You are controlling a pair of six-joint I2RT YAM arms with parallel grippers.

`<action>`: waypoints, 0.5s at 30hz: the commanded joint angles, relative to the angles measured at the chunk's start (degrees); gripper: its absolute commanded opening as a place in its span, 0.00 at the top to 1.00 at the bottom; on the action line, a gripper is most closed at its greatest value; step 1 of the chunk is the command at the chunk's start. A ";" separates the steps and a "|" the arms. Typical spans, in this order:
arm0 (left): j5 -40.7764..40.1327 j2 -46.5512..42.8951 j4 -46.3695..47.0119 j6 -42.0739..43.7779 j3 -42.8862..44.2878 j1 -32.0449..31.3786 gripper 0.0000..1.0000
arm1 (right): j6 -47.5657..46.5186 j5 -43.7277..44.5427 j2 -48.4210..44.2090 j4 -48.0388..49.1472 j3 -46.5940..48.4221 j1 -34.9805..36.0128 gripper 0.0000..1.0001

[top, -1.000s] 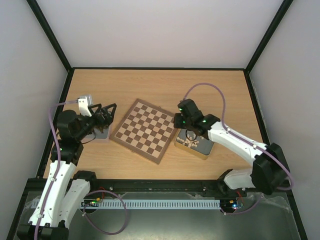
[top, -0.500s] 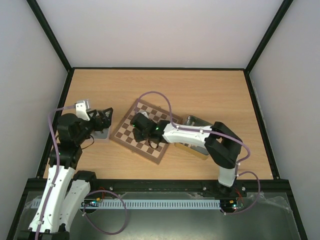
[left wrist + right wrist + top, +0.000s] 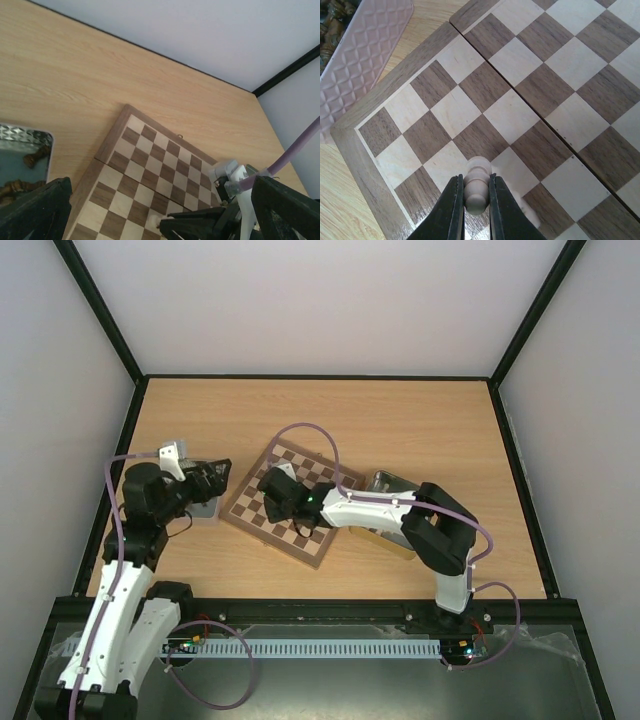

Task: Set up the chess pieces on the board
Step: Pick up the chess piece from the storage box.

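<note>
Since a second ago the right arm has swung off the gold rectangular tin and out over the flat wooden chessboard. Its right gripper is clamped on a pale cream wooden pawn, low over the corner squares beneath it, so a placement looks close. Meanwhile the left gripper hangs spread wide and empty, with the silver tray of dark brown chessmen just below it.

We take this for a robot lab cell: plain white walls and black frame posts box in the wooden surface, and two arms are bolted at its near edge.
</note>
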 commanded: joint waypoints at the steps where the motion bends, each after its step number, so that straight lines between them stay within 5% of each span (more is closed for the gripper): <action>1: 5.74 1.55 3.15 -5.99 -3.67 -0.31 0.01 | 3.43 2.36 -1.31 5.96 -2.92 -0.12 0.98; 9: 7.86 3.83 11.70 -15.14 -12.85 -4.58 0.12 | 8.19 3.16 -9.81 11.74 -7.80 -1.19 0.98; 15: 1.89 4.70 20.53 -16.37 -16.80 -14.04 0.14 | 10.94 0.39 -15.64 11.52 -8.62 -3.16 0.98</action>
